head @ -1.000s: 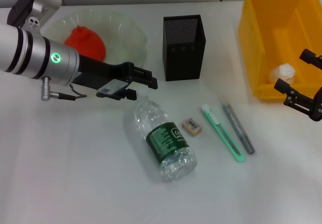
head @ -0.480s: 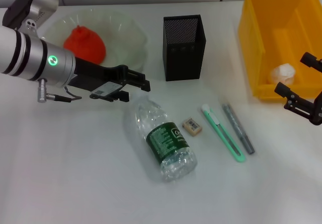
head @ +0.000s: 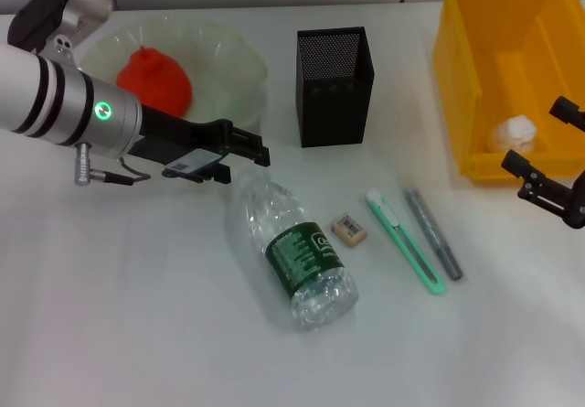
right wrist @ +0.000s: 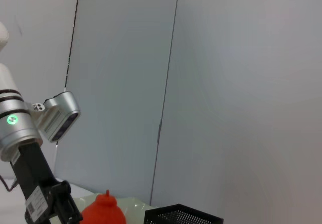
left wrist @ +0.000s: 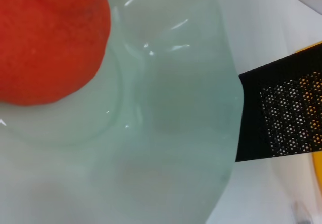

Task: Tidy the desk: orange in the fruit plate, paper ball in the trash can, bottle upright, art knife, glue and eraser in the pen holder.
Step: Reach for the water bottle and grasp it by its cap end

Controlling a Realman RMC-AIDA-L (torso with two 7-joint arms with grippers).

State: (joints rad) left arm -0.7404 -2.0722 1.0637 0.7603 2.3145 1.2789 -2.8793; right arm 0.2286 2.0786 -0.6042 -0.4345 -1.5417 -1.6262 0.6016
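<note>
spreading across the whole head view is a white desk (head: 137,315), with a pale grey panelled wall (right wrist: 226,83) behind it in the right wrist view. at 11 o'clock sits the clear fruit plate (head: 233,64) holding the orange (head: 154,76); at 12 o'clock stands the black mesh pen holder (head: 335,85); at 2 o'clock the yellow trash can (head: 475,87) has the paper ball (head: 514,133) inside. the bottle (head: 294,251) lies on its side near the centre, with the eraser (head: 348,230), green art knife (head: 406,240) and grey glue stick (head: 432,232) in a row toward 3 o'clock of it. the left gripper (head: 247,155) reaches in slanting downward from 9 o'clock, poised just beside the bottle's cap end, fingers slightly apart and holding nothing. the right gripper (head: 548,155) hangs at 3 o'clock beside the trash can, its fingers spread and empty.
</note>
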